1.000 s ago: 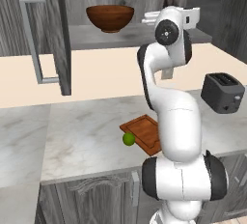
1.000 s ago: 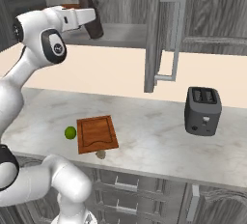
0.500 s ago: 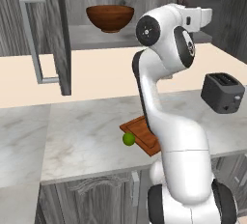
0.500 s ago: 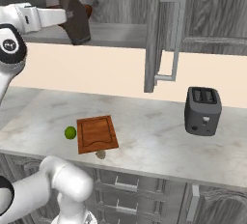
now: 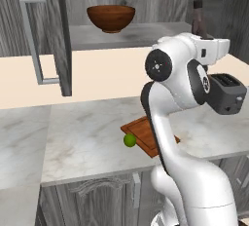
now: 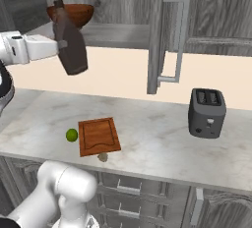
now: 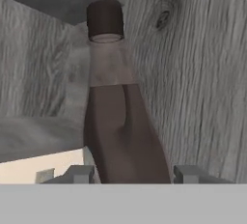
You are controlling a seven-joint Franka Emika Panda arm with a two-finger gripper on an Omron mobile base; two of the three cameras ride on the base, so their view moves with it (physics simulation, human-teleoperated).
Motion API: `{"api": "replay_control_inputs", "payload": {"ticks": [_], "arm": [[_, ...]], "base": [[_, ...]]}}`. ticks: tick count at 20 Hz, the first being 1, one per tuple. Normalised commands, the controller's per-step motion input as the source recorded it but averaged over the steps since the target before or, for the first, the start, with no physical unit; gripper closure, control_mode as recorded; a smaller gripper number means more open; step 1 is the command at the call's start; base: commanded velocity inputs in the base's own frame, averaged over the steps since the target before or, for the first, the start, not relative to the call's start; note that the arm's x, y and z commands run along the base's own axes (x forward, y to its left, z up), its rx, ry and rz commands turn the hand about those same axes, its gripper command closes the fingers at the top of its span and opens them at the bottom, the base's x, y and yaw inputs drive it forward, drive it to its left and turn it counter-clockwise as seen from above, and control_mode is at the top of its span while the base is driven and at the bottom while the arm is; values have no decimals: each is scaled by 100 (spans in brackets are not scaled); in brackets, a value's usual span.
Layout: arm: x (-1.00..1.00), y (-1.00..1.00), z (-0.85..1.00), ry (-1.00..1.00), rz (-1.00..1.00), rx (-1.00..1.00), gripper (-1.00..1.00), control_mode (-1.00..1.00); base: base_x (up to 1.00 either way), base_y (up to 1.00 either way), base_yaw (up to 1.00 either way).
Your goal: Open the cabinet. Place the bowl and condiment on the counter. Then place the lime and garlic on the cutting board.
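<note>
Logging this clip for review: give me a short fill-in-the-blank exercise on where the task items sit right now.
1. The end effector is shut on the slim dark brown glass ____.
2. The round reddish-brown wooden bowl sits on the ____ of the open dark grey wood-grain cabinet.
3. The small bright green lime lies on the marbled counter, beside the flat reddish-brown wooden cutting ____.

Missing words: bottle; shelf; board

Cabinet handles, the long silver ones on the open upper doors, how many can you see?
2. One handle is on the door swung open at the left; the other handle is on the door swung open at the right. Closed doors farther out may carry more.
</note>
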Motion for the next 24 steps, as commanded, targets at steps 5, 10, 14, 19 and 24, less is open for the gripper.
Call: {"api": "replay_control_inputs", "payload": {"ticks": [5, 10, 14, 19, 24], "arm": [[8, 0, -62, 3, -1, 0, 100, -100], [44, 8, -65, 12, 15, 0, 100, -100], [47, 10, -72, 11, 18, -1, 100, -100], [21, 15, -56, 1, 1, 0, 100, -100], [21, 33, -24, 0, -8, 0, 100, -100]], "base": [[0, 0, 0], [0, 0, 0], [0, 0, 0], [0, 0, 0], [0, 0, 0]]}}
